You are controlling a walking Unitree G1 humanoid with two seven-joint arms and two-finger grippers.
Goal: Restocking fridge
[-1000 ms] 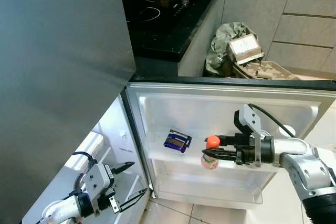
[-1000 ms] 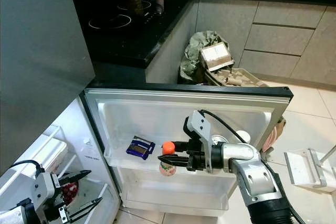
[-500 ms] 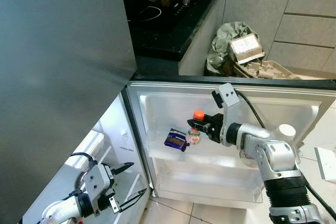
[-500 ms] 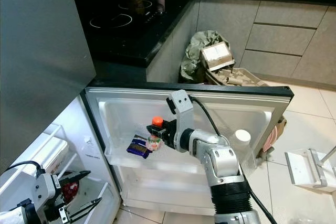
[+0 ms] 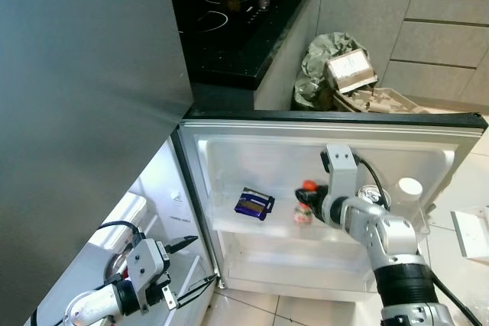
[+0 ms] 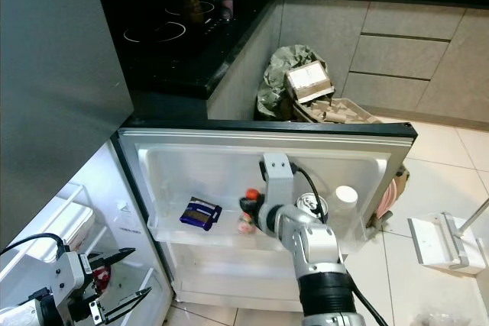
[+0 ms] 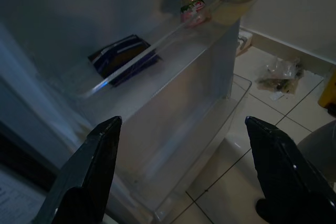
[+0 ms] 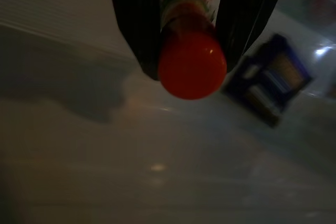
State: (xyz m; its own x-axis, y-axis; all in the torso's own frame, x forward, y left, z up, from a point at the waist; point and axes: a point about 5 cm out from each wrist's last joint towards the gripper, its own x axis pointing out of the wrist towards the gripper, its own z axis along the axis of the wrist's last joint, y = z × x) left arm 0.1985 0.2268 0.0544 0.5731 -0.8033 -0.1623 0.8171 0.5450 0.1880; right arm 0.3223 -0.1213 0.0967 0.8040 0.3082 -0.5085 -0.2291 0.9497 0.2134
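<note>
A small bottle (image 5: 304, 211) with a red cap (image 8: 192, 64) stands upright in the upper shelf (image 5: 252, 230) of the open fridge door. My right gripper (image 5: 308, 192) is shut on its neck, one black finger (image 8: 135, 14) on each side. A dark blue packet (image 5: 254, 204) lies in the same shelf, a little to the left of the bottle and apart from it. My left gripper (image 5: 200, 261) hangs low by the fridge body, open and holding nothing; between its fingers (image 7: 89, 182) the shelf, the packet (image 7: 123, 56) and the bottle (image 7: 191, 3) show.
A silver can top (image 5: 372, 195) and a white round lid (image 5: 409, 188) sit in the door to the right of my right arm. Behind the door are a black hob counter (image 5: 229, 36), a bin bag with cardboard (image 5: 344, 70) and grey cabinets. A white drawer (image 5: 126, 215) is inside the fridge.
My right gripper has carried the bottle away from the blue packet, to the right and down into the door shelf. The left gripper has stayed put.
</note>
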